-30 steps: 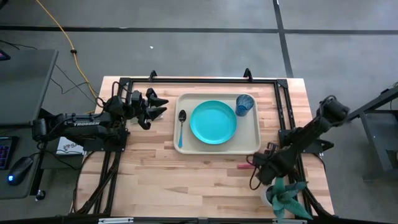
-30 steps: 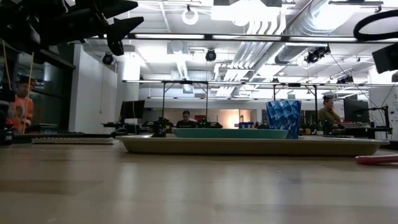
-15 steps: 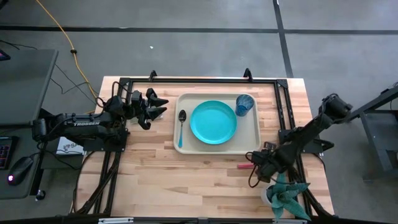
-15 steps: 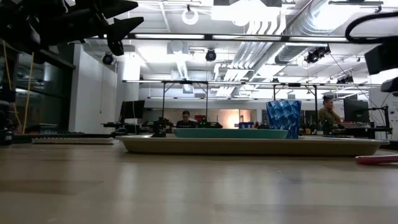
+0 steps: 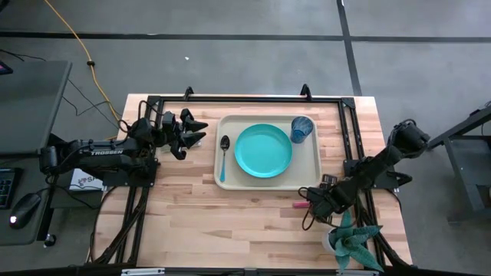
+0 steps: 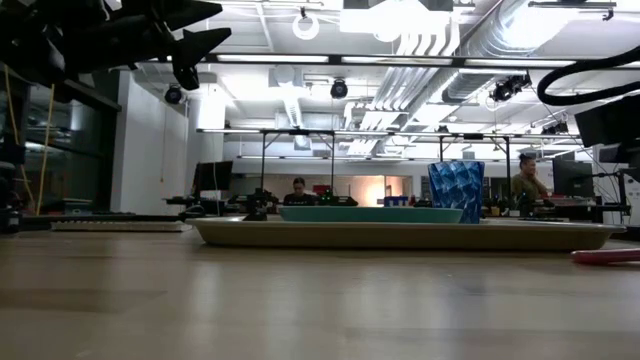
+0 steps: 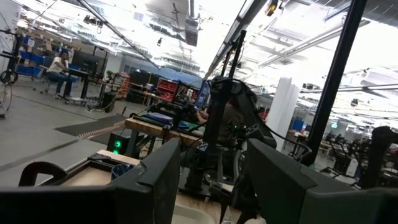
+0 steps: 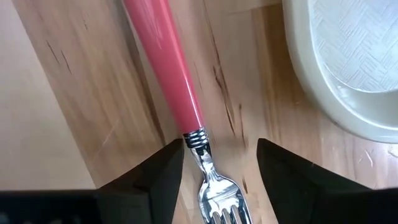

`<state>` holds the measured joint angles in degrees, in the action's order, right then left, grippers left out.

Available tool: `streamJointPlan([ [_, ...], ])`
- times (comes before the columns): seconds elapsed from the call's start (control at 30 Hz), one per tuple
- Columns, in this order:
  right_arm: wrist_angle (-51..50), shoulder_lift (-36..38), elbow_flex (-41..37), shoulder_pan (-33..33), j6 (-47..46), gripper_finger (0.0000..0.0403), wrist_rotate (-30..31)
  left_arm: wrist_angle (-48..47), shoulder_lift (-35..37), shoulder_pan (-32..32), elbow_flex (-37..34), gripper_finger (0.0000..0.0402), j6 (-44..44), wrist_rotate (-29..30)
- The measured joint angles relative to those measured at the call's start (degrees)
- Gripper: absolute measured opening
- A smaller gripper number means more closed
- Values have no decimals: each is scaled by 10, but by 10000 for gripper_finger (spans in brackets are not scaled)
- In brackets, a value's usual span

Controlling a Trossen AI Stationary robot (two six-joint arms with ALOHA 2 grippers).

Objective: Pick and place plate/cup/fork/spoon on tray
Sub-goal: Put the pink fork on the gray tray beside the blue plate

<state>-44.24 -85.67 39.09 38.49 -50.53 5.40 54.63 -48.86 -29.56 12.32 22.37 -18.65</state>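
The beige tray [image 5: 308, 175] holds the turquoise plate [image 5: 263, 151], the blue cup [image 5: 301, 129] in its far right corner and the blue-handled spoon [image 5: 223, 157] along its left side. The fork [image 8: 166, 68], red-pink handle and silver tines, lies flat on the table just near of the tray's near right corner. My right gripper [image 8: 221, 146] is open over it, one finger on either side of the fork's neck, apart from it. My left gripper [image 5: 193, 130] is open and empty, above the table left of the tray.
A white pot with a spiky green plant [image 5: 351, 241] stands at the near right corner, close to my right arm. The tray's rounded corner [image 8: 336, 81] lies right beside my right gripper. Bare wood shows near of the tray [image 5: 230, 222]. A black frame [image 5: 245, 98] runs along the far edge.
My right gripper has gone down and a little toward the table's left, closing in over the fork. The fork has stayed where it was.
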Motion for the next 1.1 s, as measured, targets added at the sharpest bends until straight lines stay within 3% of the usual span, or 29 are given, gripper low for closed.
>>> streamJointPlan([
  [0.13,0,-1,0,1,8,153,-8,0,0,0,0,168,0,0],
  [0.33,5,-1,0,1,34,18,-31,0,0,0,0,168,0,0],
  [0.5,-47,-5,29,2,56,25,-58,0,0,0,0,168,0,0],
  [0.67,-84,-3,86,2,85,9,-49,0,0,0,0,168,0,0],
  [0.93,-92,-3,145,1,133,5,30,0,0,0,0,168,2,0],
  [1.1,-95,-3,164,0,146,1,37,0,0,0,0,168,2,0],
])
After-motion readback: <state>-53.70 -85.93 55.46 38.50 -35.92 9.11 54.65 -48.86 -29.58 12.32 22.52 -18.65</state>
